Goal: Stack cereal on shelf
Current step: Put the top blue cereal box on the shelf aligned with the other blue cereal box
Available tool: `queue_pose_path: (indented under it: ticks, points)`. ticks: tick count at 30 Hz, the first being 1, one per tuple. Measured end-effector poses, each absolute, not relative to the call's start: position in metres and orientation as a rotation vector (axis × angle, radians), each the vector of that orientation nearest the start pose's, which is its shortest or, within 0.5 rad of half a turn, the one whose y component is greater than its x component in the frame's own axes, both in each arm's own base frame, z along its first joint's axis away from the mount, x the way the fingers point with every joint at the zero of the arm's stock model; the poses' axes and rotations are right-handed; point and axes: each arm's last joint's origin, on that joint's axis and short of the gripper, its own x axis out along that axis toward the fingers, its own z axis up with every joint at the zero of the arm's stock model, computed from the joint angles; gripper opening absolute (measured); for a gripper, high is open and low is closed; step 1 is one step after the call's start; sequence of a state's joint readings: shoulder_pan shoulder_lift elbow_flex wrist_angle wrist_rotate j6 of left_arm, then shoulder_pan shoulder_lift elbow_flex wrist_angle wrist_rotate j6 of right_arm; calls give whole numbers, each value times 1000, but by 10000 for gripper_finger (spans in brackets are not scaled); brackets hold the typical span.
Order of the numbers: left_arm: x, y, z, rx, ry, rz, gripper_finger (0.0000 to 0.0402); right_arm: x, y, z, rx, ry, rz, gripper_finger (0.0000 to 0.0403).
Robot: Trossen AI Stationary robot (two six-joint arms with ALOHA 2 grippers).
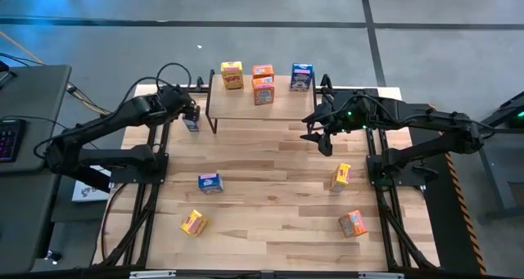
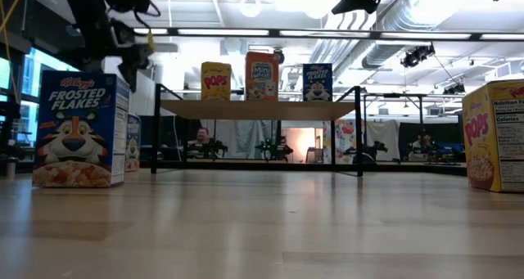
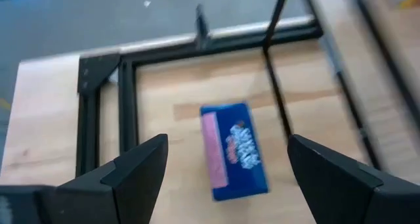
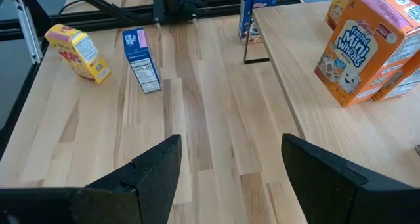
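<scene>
From above, the left arm hides most of the small blue cardboard cereal box standing on the tabletop beside the light-wood, black-legged shelf. The left gripper hovers over it, fingers wide apart, touching nothing. The right gripper hangs empty, fingers parted.

Boxes seen past the right tool, its fingers parted
An orange box is stood on the shelf; a yellow box and a blue box are set on the surface
</scene>
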State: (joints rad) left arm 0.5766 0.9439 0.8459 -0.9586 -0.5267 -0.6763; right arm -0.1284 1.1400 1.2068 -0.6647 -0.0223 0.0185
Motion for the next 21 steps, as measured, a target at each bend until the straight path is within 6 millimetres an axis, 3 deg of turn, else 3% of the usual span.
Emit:
queue_pose_path:
  ticks: [6,21]
  points:
    - [125,100,254,-496,772,1375,306,228,-29,365,63,596,-108,256]
    - [138,106,255,-544,663,1303,306,228,-29,365,63,595,-108,256]
